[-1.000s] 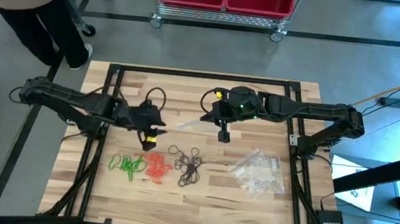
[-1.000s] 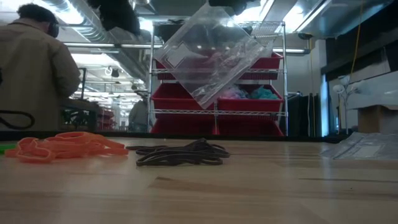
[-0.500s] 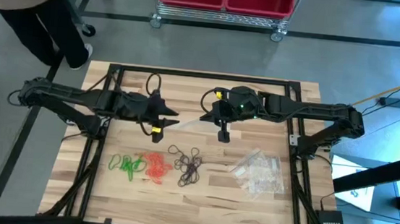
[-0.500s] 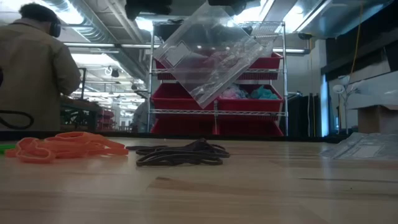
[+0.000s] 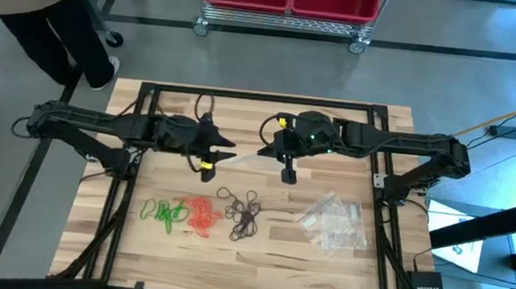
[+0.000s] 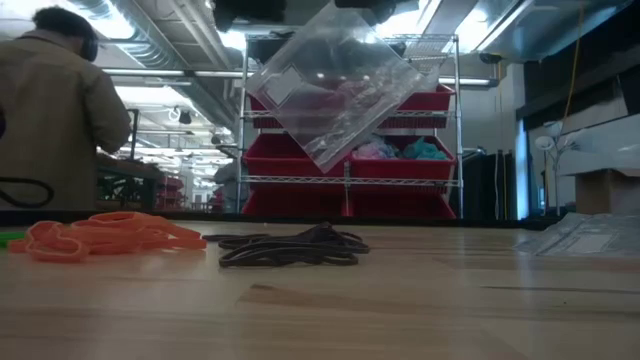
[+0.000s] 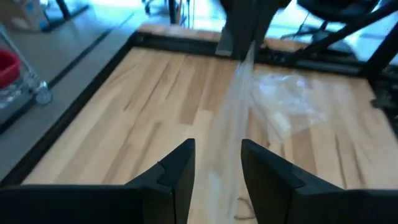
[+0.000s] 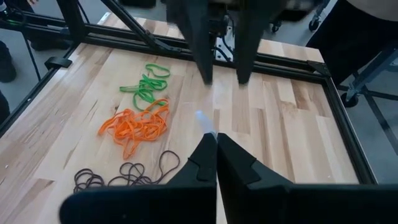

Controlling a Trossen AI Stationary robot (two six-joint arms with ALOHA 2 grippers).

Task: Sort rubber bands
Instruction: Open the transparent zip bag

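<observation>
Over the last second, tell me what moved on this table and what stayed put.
The left tool swung up from above the orange-red rubber bands and toward the right tool. Its open fingers now reach toward the edge of the clear plastic bag, not yet closed on it. The right tool stayed shut on the hanging bag. The green rubber bands, the orange-red ones, the black rubber bands and the pile of spare bags did not move.

The left gripper (image 7: 216,177) hangs over the wooden surface (image 7: 149,106), its two dark fingers (image 7: 177,171) apart. A clear bag (image 7: 239,109) hangs edge-on ahead of the gap, held at its far end by the other arm (image 7: 245,25), with more clear bags (image 7: 286,102) lying beyond.
</observation>
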